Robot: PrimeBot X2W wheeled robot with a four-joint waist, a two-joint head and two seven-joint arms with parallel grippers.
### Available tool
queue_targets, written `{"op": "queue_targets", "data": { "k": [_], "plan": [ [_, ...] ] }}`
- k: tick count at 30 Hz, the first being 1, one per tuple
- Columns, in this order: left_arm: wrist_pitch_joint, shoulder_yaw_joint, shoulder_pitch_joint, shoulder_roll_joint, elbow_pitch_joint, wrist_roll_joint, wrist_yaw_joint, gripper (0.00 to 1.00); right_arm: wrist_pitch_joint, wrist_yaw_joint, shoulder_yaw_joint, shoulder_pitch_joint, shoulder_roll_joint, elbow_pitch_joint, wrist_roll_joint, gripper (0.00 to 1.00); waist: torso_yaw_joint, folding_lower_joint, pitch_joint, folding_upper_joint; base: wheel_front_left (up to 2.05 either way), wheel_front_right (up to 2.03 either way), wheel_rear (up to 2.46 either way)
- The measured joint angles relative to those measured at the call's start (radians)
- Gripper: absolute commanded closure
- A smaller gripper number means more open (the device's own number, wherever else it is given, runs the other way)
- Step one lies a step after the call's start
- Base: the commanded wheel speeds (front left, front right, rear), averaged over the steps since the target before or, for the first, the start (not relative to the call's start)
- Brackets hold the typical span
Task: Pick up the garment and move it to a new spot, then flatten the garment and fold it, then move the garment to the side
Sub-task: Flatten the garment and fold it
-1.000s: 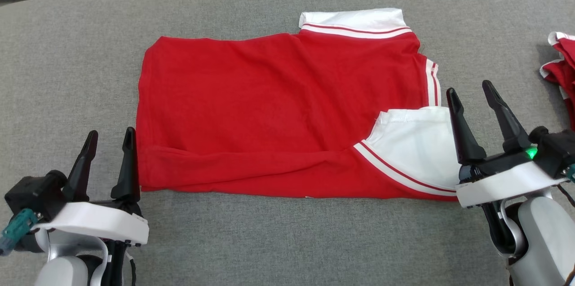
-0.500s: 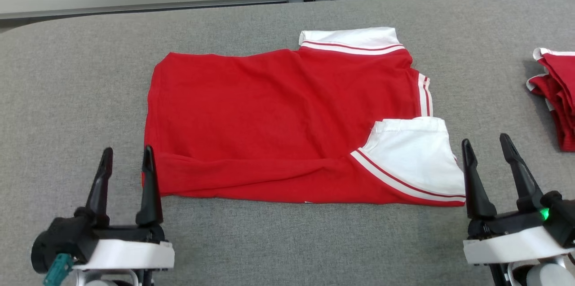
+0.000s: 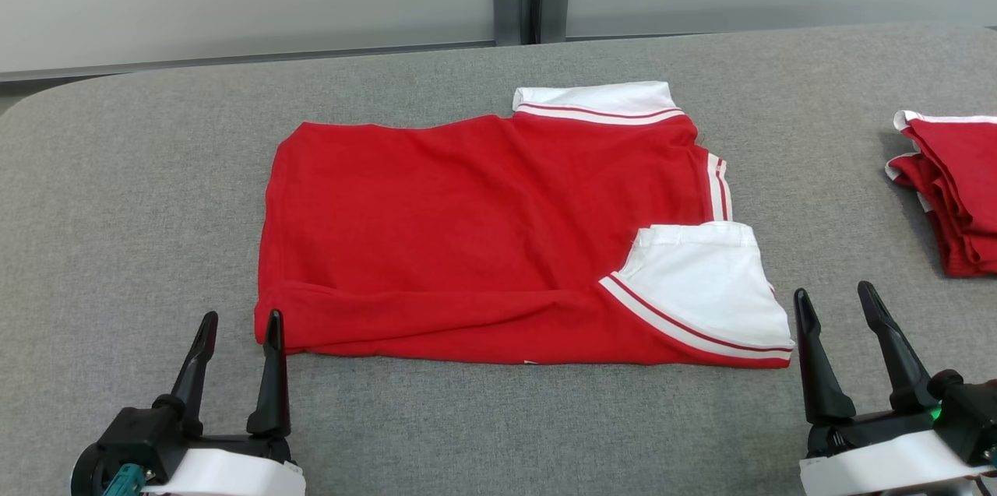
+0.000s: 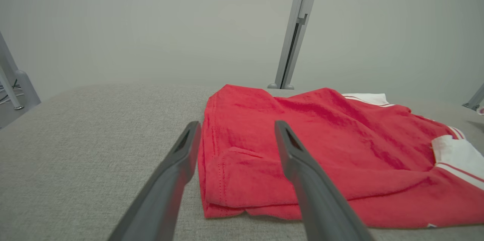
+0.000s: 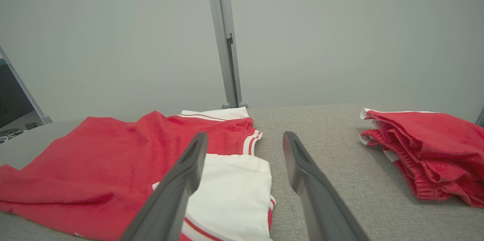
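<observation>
Garment lies folded on surface; we note left hand at seven o'clock, right hand at five, both spread.

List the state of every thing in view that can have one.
red garment, folded, lying on the table, white sleeve on top.
left gripper, open, holding nothing, by the garment's near left corner.
right gripper, open, holding nothing, beside the white sleeve.
red pile, folded clothes stacked at the table's right side.
</observation>
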Motion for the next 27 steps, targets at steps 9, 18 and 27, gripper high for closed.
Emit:
{"op": "queue_targets", "data": {
  "k": [9,18,27],
  "plan": [
    [0.0,0.001,0.0,-0.001,0.033,-0.009,-0.016,0.0,0.004,0.0,0.001,0.002,0.002,0.008,0.01,0.0,0.003,0.0,-0.001,0.0,0.0,0.0,0.0],
    [0.023,-0.02,-0.025,-0.004,0.184,-0.047,-0.049,0.0,0.016,0.0,0.007,-0.005,-0.005,0.183,0.052,0.0,0.006,0.0,0.027,0.0,0.0,0.0,0.0],
    [0.019,-0.017,-0.12,0.003,0.347,-0.096,-0.084,0.0,-0.023,0.0,0.044,-0.095,-0.007,0.375,0.093,0.0,0.002,0.0,0.062,0.0,0.0,0.0,0.0]
  ]
}}
